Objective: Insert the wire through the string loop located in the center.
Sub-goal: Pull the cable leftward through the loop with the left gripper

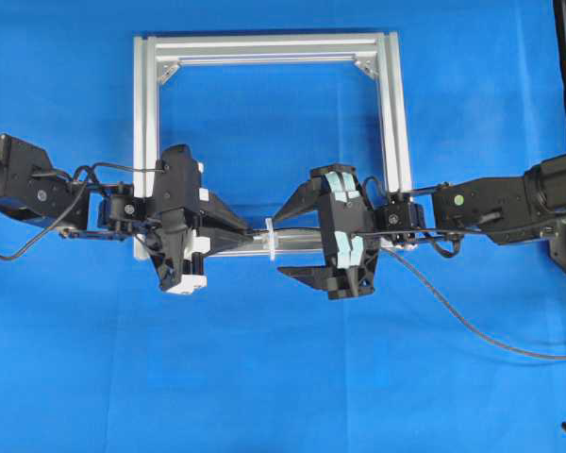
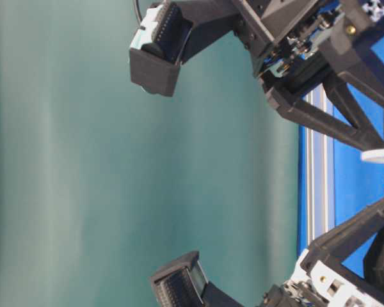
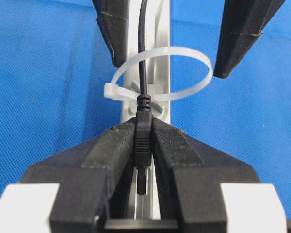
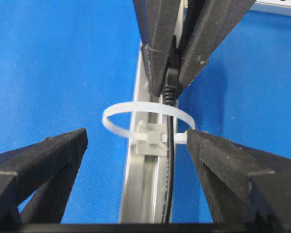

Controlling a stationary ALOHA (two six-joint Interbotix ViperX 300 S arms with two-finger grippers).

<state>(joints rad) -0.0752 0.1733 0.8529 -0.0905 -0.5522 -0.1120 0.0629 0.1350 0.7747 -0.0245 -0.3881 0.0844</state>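
Two arms work over one blue bench (image 1: 264, 377), each with one claw. One square aluminium frame (image 1: 389, 113) lies on the bench, with two grey corner brackets (image 1: 365, 67) visible at its far corners. One string loop (image 3: 184, 53), a white band on a small white mount, stands upright on the frame's near rail, between the two claws.

The left claw (image 3: 143, 145) is pinched tight on the dark plug of the wire (image 3: 142, 53). The plug sits just on the left claw's side of the string loop, and the black wire runs from it through the loop and along the rail toward the right claw (image 4: 136, 160). The right claw stands wide, its two fingers on either side of the loop and holding nothing.

In the overhead view, the wire trails from the right arm across the bench to the right edge.

No writing or labels can be read, and there are no containers.
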